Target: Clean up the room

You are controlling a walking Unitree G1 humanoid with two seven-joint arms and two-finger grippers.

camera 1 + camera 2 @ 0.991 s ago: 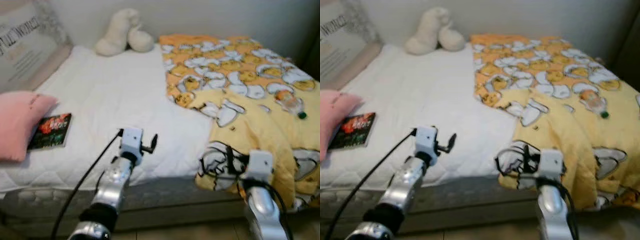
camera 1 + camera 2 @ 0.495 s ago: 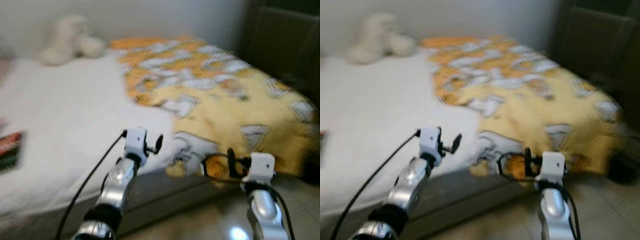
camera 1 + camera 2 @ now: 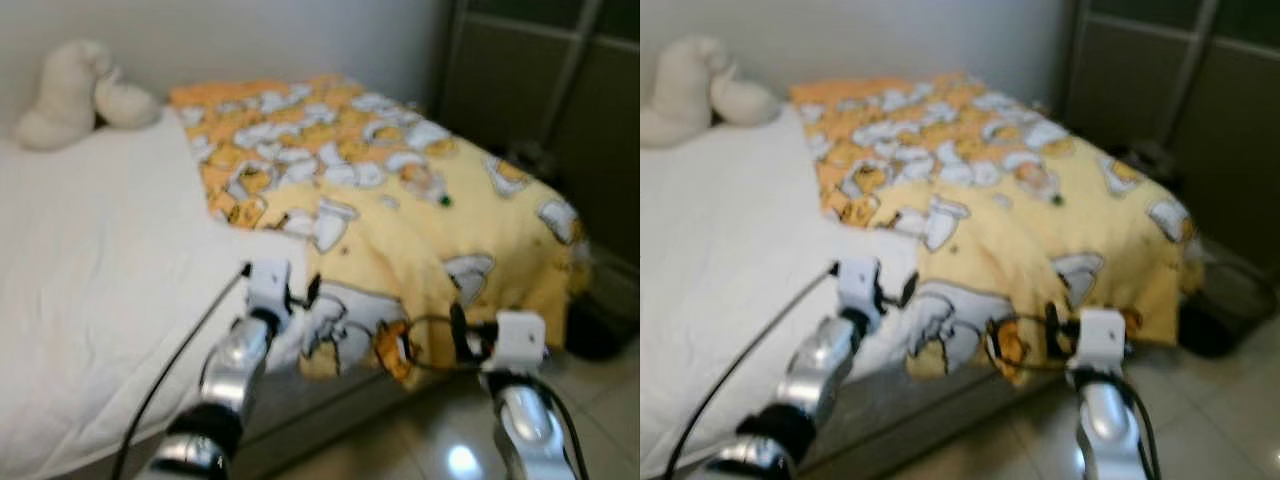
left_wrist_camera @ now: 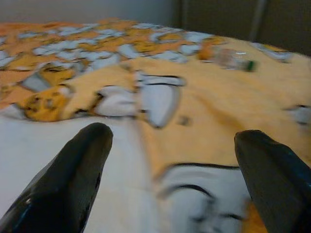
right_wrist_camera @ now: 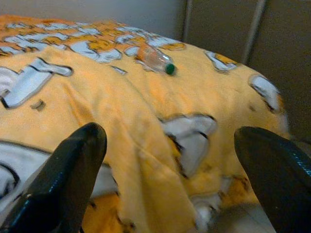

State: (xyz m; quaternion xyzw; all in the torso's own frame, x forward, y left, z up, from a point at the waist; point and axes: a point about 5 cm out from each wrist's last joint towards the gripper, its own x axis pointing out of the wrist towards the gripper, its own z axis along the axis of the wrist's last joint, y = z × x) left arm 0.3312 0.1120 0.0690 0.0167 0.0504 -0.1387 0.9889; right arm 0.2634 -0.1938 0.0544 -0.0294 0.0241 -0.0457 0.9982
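Bottle: a clear plastic bottle point(image 5: 155, 59) with a green cap lies on its side atop the yellow blanket point(image 3: 400, 220), well beyond both pincers.
Right pincer point(image 5: 170, 179): released, empty, near the blanket's hanging edge.
Left pincer point(image 4: 170, 179): released, empty, over the blanket's near fold.
Risk: reaching may drag the loose blanket, likely rolling the bottle off the bed point(image 3: 90, 260).
Plush toy point(image 3: 75, 90): left of the blanket, by the wall.

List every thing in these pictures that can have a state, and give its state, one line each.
Yellow blanket: rumpled, draped over the bed's corner.
Plastic bottle: lying on its side on the blanket, green cap on.
Plush toy: slumped against the wall.
Left pincer: open, empty.
Right pincer: open, empty.
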